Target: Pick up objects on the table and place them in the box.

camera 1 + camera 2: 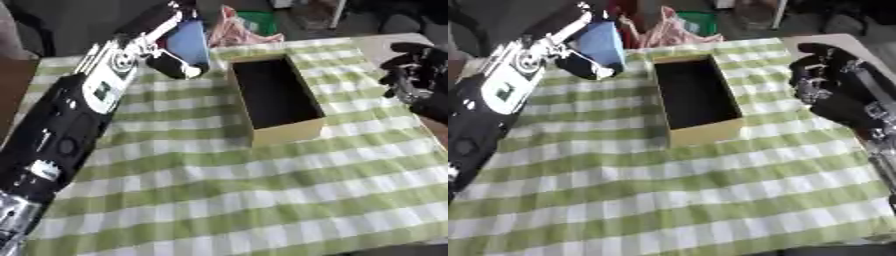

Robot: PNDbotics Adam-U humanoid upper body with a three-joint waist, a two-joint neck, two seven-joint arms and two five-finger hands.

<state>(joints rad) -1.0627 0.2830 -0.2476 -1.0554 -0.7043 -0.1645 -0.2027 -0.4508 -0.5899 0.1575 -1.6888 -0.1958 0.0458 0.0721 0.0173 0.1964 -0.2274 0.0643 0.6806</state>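
Blue object (188, 42) held in left hand (166, 62), beside open box (273, 95)

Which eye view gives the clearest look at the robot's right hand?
The right eye view: the black right robot hand shows whole with its forearm beside the open tan cardboard box. The left eye view has it at the frame's edge, its forearm cut off.
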